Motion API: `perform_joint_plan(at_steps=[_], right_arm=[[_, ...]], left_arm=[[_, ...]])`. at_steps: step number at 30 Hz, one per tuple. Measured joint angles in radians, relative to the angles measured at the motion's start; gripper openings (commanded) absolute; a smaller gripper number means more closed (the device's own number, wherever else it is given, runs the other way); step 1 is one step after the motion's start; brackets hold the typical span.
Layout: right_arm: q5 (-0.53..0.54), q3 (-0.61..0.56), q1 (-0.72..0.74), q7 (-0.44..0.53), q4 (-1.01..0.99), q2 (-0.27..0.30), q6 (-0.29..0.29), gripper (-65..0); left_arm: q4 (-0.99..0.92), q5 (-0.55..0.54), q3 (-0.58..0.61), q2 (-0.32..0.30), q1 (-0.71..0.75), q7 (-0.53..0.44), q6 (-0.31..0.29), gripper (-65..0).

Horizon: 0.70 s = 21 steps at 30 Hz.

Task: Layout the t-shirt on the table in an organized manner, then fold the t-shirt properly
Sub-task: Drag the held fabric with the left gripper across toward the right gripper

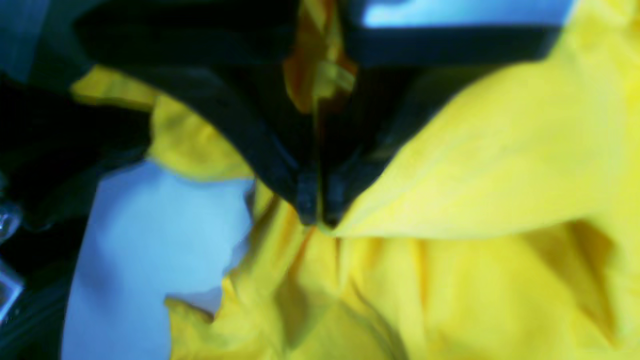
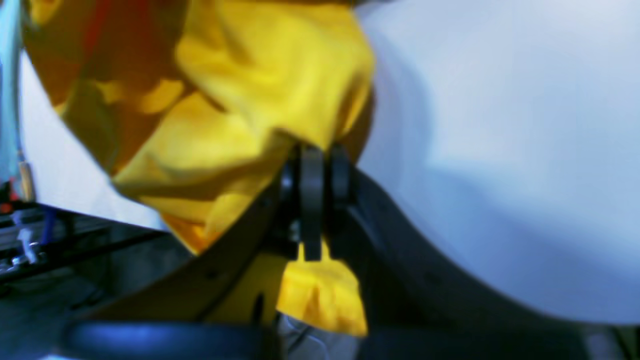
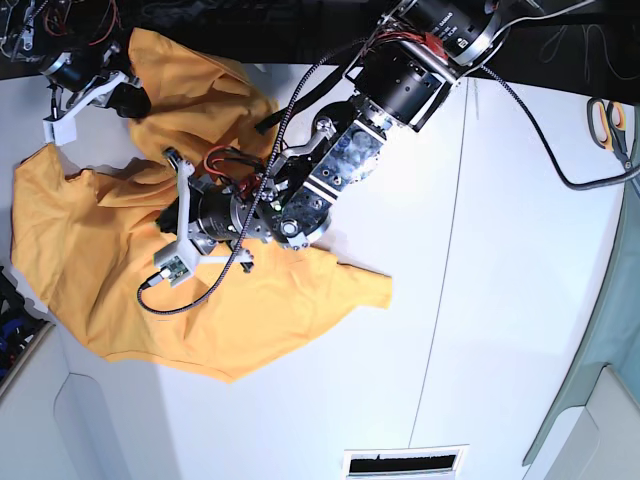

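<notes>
Left end effector (image 1: 316,220) first: through its wrist camera I see both fingers drawn nearly together, tips at a ridge of the t-shirt (image 1: 480,200), with a strip of yellow cloth showing up between them. I read that as a narrow pinch on the fabric, though the blur stops me saying how firmly it bites. I judge the pinch sits there to drag a bunched part outward. One patch of pale bench (image 1: 150,240) shows beside the cloth.

Through the right wrist camera, the right end effector (image 2: 320,165) is clamped tight on a fold of the t-shirt (image 2: 260,90); cloth billows above the tips and a small tail hangs below them. The white bench (image 2: 500,150) fills the right side. Holding an edge here looks meant to anchor or stretch the garment against the other arm.

From the base camera I count one t-shirt (image 3: 110,270), crumpled on the bench (image 3: 520,300) toward that view's left, and two arms. The right end effector (image 3: 125,100) is at the shirt's far upper part; the left end effector (image 3: 185,235) is down in its middle. One pair of scissors (image 3: 612,122) lies well apart at the far edge. Layout is not yet done.
</notes>
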Motion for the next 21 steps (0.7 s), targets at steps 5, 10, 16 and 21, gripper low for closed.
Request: perform_joint_plan(at_steps=[5, 10, 16, 21], right_arm=[[-0.005, -0.001, 0.002, -0.005, 0.000, -0.012, 0.000, -65.0], [0.004, 0.000, 0.032, 0.011, 0.011, -0.006, -0.001, -41.3], [-0.024, 0.001, 0.019, 0.003, 0.154, -0.006, -0.001, -41.2], [-0.015, 0.001, 0.026, -0.005, 0.280, -0.006, 0.000, -41.2]], left_arm=[[-0.096, 0.029, 0.040, -0.005, 0.010, 0.034, 0.003, -33.5], [0.010, -0.051, -0.025, -0.010, 0.004, 0.148, -0.048, -33.6], [0.227, -0.235, -0.113, -0.005, -0.001, 0.302, -0.140, -33.6], [0.267, -0.287, -0.130, -0.040, 0.004, 0.309, -0.144, -33.6]])
